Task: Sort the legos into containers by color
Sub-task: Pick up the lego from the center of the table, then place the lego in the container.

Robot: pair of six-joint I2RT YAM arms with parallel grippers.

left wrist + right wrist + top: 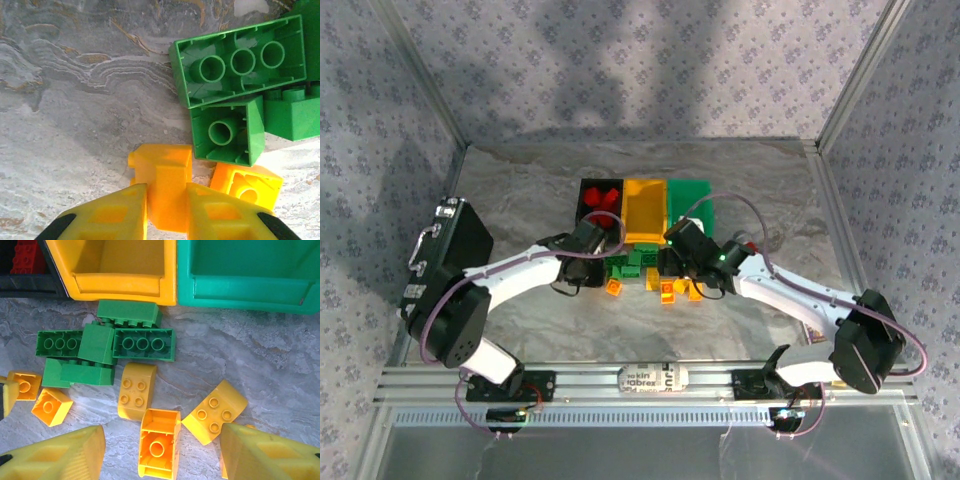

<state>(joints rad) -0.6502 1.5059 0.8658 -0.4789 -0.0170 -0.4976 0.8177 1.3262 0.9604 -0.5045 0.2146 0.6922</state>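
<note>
Pinching a yellow brick [162, 165] between its fingers [115, 215], the left end effector [166, 187] clamps it just short of upturned green bricks [240, 60] on the surface [75, 100]. The right end effector [162, 430], partly open, hovers above another yellow brick [159, 450], the yellow bin [120, 287] just ahead of it, the likely destination for both pieces.

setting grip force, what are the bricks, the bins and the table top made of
Bricks (yellow brick, green brick): likely hard moulded plastic, glossy; green one's hollow ribbed underside shows. Bins (yellow bin, green bin): smooth plastic, soft sheen. The table top: marble-veined, matte; stone or printed sheet, unclear.
</note>
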